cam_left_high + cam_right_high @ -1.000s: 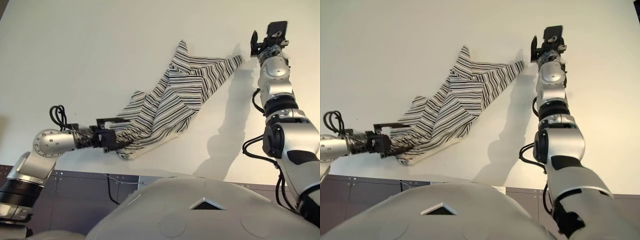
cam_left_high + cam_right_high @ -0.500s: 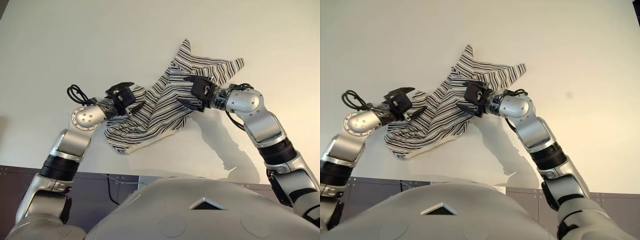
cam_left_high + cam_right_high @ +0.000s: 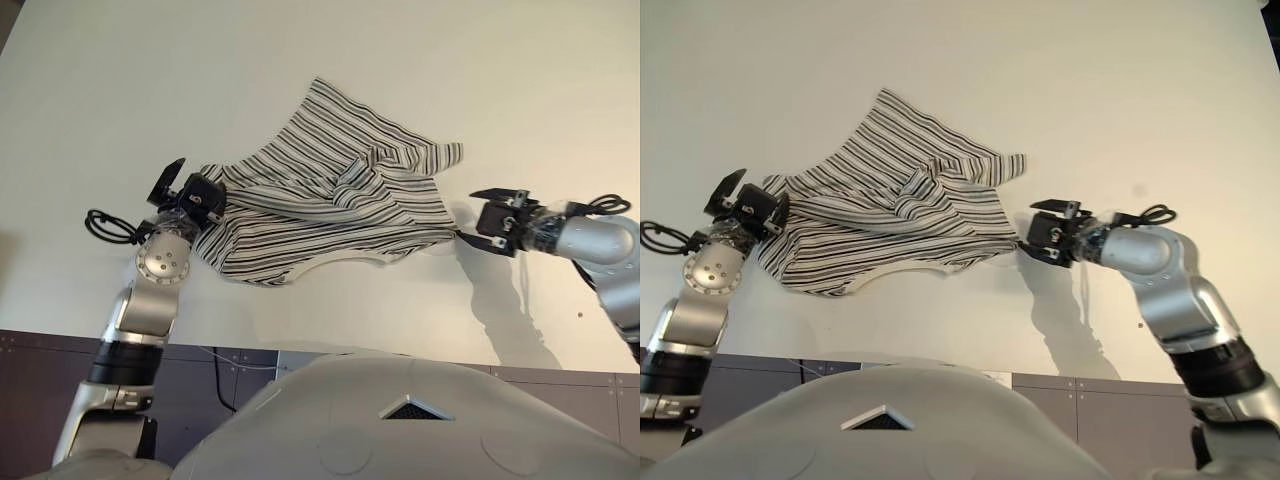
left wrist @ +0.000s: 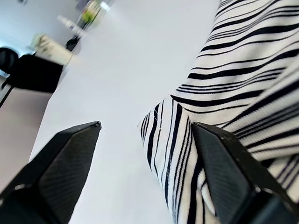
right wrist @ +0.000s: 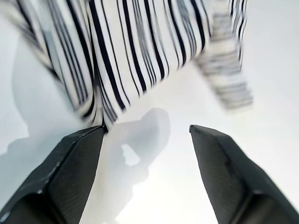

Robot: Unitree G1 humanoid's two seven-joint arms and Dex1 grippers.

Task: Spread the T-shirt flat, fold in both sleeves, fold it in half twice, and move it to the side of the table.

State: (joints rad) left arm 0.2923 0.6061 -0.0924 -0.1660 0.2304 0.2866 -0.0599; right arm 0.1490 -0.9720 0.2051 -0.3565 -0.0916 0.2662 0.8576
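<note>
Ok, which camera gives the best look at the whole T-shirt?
The left eye view: the whole T-shirt lies in frame, rumpled on the table. The right eye view shows the same. Each wrist view shows a striped edge close up.

The striped T-shirt (image 3: 330,195) lies rumpled on the white table (image 3: 130,70), spread wide but with folds bunched near its middle. The left gripper (image 3: 188,185) sits at the shirt's left edge, fingers parted, apparently touching the cloth. The right gripper (image 3: 474,215) hangs just beside the shirt's lower right corner, fingers spread, its lower fingertip at the hem.
</note>
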